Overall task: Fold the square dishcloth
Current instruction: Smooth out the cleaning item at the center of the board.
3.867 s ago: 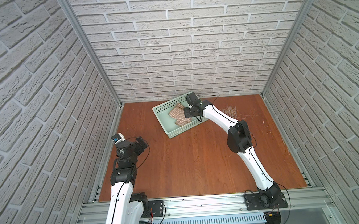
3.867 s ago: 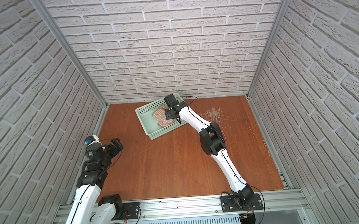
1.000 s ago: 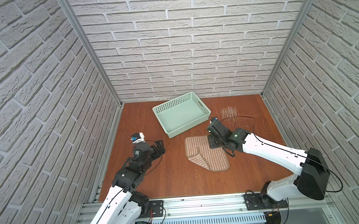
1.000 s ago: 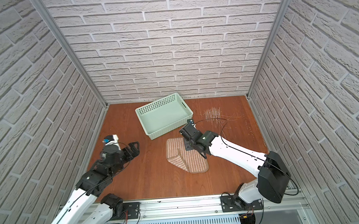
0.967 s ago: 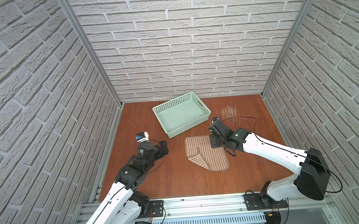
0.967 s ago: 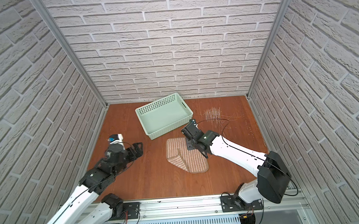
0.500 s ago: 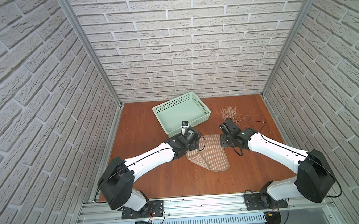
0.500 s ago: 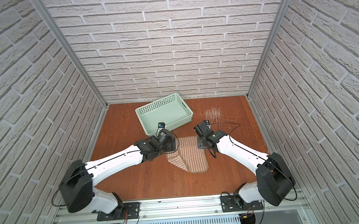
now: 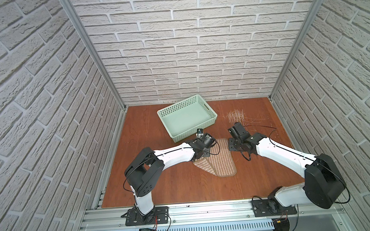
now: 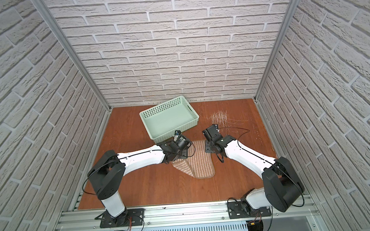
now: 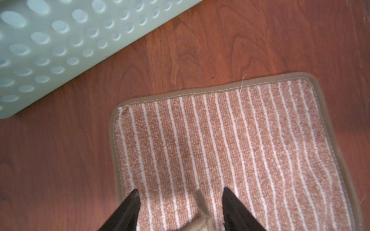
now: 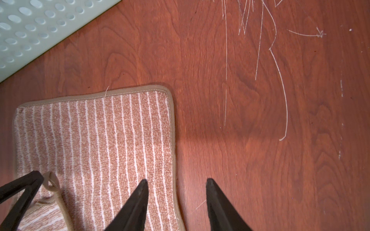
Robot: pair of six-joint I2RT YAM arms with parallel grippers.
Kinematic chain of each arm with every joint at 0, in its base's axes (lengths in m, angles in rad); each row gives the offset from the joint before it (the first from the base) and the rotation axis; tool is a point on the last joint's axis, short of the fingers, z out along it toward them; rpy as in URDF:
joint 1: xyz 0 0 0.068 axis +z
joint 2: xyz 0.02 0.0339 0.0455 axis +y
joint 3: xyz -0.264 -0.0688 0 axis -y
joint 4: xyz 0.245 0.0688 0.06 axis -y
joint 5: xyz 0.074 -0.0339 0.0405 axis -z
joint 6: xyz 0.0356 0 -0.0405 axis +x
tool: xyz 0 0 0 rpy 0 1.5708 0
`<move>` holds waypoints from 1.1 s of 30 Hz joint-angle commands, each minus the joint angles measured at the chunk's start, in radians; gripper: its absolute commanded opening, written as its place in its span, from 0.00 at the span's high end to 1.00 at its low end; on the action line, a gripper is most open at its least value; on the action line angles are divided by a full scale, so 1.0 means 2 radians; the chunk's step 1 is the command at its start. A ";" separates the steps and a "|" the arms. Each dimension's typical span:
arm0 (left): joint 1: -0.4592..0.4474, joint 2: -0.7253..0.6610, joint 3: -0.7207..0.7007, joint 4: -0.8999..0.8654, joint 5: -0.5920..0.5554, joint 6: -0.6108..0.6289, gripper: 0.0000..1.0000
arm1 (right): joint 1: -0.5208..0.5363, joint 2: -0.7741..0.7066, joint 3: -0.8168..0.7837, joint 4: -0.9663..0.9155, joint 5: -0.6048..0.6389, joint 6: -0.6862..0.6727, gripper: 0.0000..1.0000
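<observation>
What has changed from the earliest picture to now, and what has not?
The square dishcloth went from the basket to the table. The right gripper left the basket and now straddles the cloth's edge, fingers apart. The left gripper swung in from the side over the turned-over corner. The basket stayed put.

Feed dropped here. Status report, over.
Left gripper open, over the dishcloth at its turned-over loop corner. Right gripper open, straddling its edge. Basket close by, not touching.
</observation>
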 commanded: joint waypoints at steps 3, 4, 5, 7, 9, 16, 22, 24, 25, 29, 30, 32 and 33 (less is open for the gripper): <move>-0.003 0.015 0.014 0.013 0.009 -0.024 0.42 | -0.007 0.005 -0.011 0.020 -0.002 0.008 0.51; -0.005 0.016 0.012 0.013 0.012 -0.027 0.43 | -0.007 0.005 -0.011 0.020 -0.002 0.008 0.51; -0.009 0.016 0.010 0.013 0.010 -0.032 0.44 | -0.007 0.005 -0.011 0.021 -0.003 0.008 0.51; -0.018 0.017 0.006 0.010 0.006 -0.040 0.44 | -0.009 0.004 -0.012 0.024 -0.004 0.008 0.51; -0.023 0.019 0.003 0.008 0.005 -0.049 0.47 | -0.008 0.003 -0.013 0.027 -0.007 0.008 0.51; -0.029 0.037 0.005 0.001 0.002 -0.063 0.62 | -0.008 0.002 -0.016 0.034 -0.015 0.009 0.52; -0.030 0.029 0.004 -0.010 -0.018 -0.065 0.83 | -0.008 -0.005 -0.026 0.041 -0.017 0.006 0.55; -0.032 0.020 0.004 -0.017 -0.028 -0.068 0.93 | -0.008 -0.002 -0.027 0.042 -0.017 0.006 0.56; -0.035 0.014 0.003 -0.021 -0.035 -0.069 0.98 | -0.008 -0.001 -0.027 0.042 -0.017 0.005 0.56; -0.050 -0.020 -0.010 -0.043 -0.073 -0.086 1.00 | -0.008 0.010 -0.026 0.045 -0.021 0.004 0.58; -0.054 -0.031 -0.021 -0.046 -0.079 -0.095 1.00 | -0.008 0.013 -0.025 0.047 -0.022 0.004 0.58; -0.062 -0.054 -0.045 -0.047 -0.086 -0.121 1.00 | -0.008 0.021 -0.024 0.050 -0.026 0.004 0.58; -0.065 -0.064 -0.059 -0.047 -0.086 -0.138 1.00 | -0.008 0.025 -0.024 0.052 -0.028 0.004 0.58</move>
